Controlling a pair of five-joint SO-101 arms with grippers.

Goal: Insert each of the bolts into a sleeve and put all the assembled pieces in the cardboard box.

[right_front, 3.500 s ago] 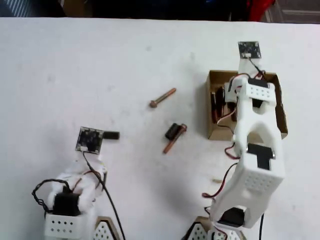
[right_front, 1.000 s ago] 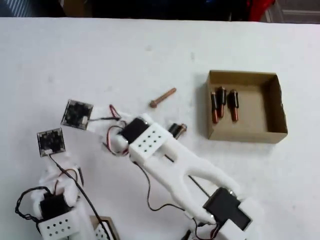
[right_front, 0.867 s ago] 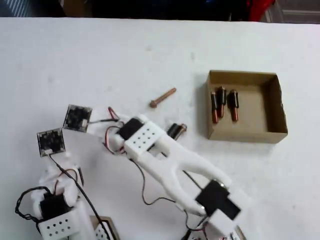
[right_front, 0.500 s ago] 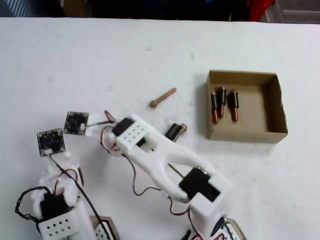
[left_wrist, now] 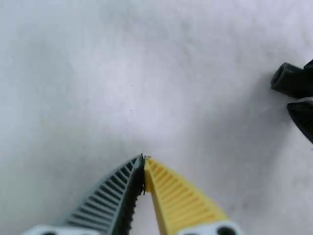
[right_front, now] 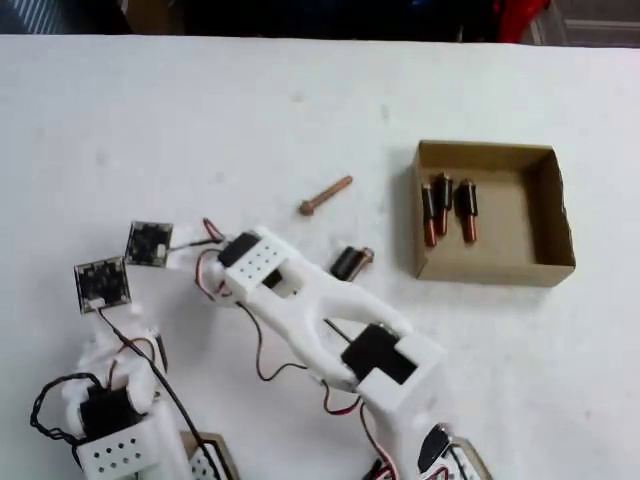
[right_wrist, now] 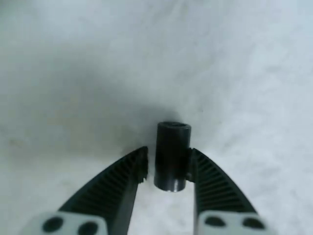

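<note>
A short black sleeve (right_wrist: 172,152) lies on the white table between the fingers of my right gripper (right_wrist: 166,154). The gripper is open, with one finger touching the sleeve and a small gap at the other. From above, the right arm (right_front: 300,295) stretches left across the table. My left gripper (left_wrist: 143,161) is shut on nothing above bare table, with the same sleeve (left_wrist: 288,81) off to one side. A loose copper bolt (right_front: 325,195) lies mid-table. A bolt and a separate sleeve (right_front: 350,262) lie beside the arm. The cardboard box (right_front: 545,215) holds three assembled pieces (right_front: 443,205).
The left arm (right_front: 110,420) sits at the table's near left corner, its camera board (right_front: 100,283) close to the right arm's board (right_front: 150,243). Red and black wires (right_front: 215,275) hang around the right wrist. The table's far half is open.
The right arm has left the box and swung left across the table to the lone sleeve, shifting further left in the last second. The left arm has drawn back to the left.
</note>
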